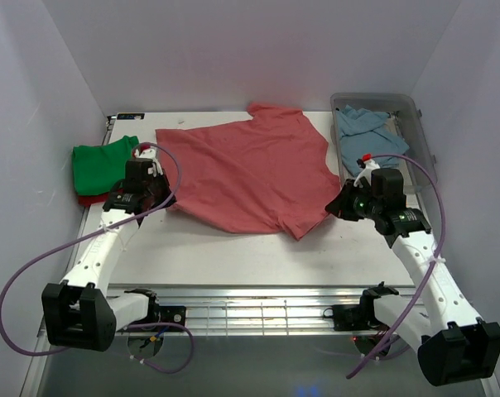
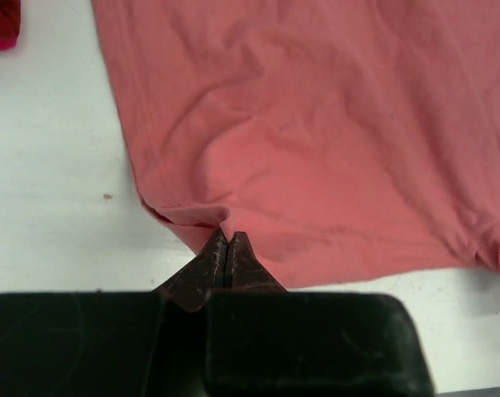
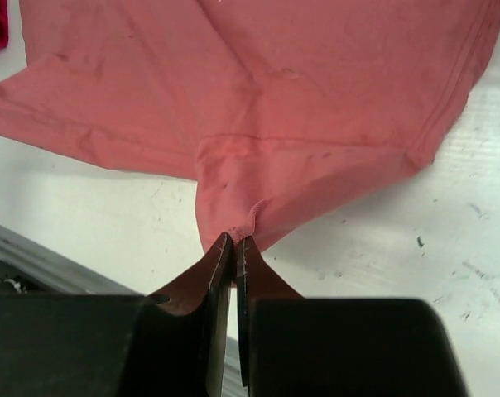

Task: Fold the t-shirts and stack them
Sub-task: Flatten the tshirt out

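A folded bright green t-shirt (image 1: 103, 163) lies on a red t-shirt (image 1: 91, 199) off the left side of the salmon-pink t-shirt (image 1: 246, 169), well apart from its cloth. Only a red edge shows beneath the green.

The left claw (image 2: 228, 241) is closed on the pink shirt's near-left hem, its two fingers pressed together with a small pucker of fabric caught at the tips.

The pink shirt itself is spread open and loosely wrinkled across the middle of the white tabletop (image 1: 233, 252), one sleeve reaching toward the far edge.

At the pink shirt's near-right edge, the right claw (image 3: 235, 240) is likewise clamped on the cloth. The fabric is drawn into a narrow peak between its fingertips, with creases fanning away from the pinch.

Just beyond the pink shirt's right side stands a clear plastic bin (image 1: 415, 141), and inside it a light blue t-shirt (image 1: 362, 132) lies crumpled toward the far end.
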`<state>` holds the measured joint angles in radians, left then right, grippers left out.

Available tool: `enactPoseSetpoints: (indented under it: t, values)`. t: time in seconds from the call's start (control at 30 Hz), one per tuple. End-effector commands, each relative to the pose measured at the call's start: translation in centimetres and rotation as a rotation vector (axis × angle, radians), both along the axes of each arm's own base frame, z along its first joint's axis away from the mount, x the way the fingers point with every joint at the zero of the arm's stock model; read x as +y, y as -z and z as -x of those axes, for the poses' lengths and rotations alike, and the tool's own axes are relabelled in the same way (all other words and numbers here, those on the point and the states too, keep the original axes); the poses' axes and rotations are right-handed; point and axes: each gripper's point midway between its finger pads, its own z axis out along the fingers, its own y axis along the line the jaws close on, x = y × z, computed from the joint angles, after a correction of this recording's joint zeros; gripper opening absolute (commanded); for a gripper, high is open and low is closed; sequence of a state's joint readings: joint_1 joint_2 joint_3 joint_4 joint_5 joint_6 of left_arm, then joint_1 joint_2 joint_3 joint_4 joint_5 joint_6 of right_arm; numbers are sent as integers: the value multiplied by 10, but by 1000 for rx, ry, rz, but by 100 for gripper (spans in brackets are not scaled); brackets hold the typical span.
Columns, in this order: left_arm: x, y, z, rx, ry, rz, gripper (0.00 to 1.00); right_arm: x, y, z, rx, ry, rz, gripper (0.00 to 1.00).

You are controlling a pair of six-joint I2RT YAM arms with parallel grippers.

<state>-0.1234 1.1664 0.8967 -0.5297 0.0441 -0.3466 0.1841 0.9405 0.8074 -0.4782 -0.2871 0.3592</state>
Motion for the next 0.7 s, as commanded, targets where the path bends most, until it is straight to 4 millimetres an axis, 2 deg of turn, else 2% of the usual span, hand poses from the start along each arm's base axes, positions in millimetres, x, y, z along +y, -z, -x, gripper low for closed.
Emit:
enactPoseSetpoints:
  t: [0.0, 0.13, 0.2, 0.23, 0.27, 0.3, 0.33, 0.37, 0.43, 0.47, 0.5, 0.57, 0.63, 0.67]
  values:
    - [4, -17, 20, 25, -34, 11, 0, 7, -3, 26, 60, 4, -26, 8]
    - [7, -7, 46, 132, -59, 17, 0, 5, 11, 61, 179, 49, 23, 8]
    - [8, 1, 59, 180, -70, 13, 6, -2, 19, 80, 265, 79, 49, 8]
    - [9, 1, 62, 198, -67, 9, 11, -1, 21, 88, 290, 70, 53, 12]
    - [9, 1, 67, 218, -65, 7, 25, 0, 23, 94, 312, 59, 55, 21]
    - [10, -1, 69, 220, -69, 2, 35, -1, 25, 106, 349, 53, 64, 34]
    - [11, -3, 70, 221, -71, -1, 49, 0, 24, 112, 356, 38, 71, 57]
    - [11, -12, 72, 215, -73, -2, 74, -2, 23, 116, 358, 41, 78, 67]
    - [11, -33, 72, 159, -84, 17, 84, -9, 10, 119, 331, 61, 94, 88]
    - [12, -43, 72, 136, -93, 20, 86, -11, 5, 118, 316, 72, 103, 89]
    - [18, -65, 67, 61, -124, 9, 86, -16, 2, 115, 301, 89, 122, 89]
    - [22, -85, 62, -11, -153, 15, 80, -18, -4, 109, 271, 88, 142, 88]
    - [24, -97, 50, -83, -163, 14, 64, -12, 1, 97, 253, 70, 145, 85]
    - [23, -95, 45, -86, -158, 14, 55, -8, 4, 91, 252, 62, 138, 82]
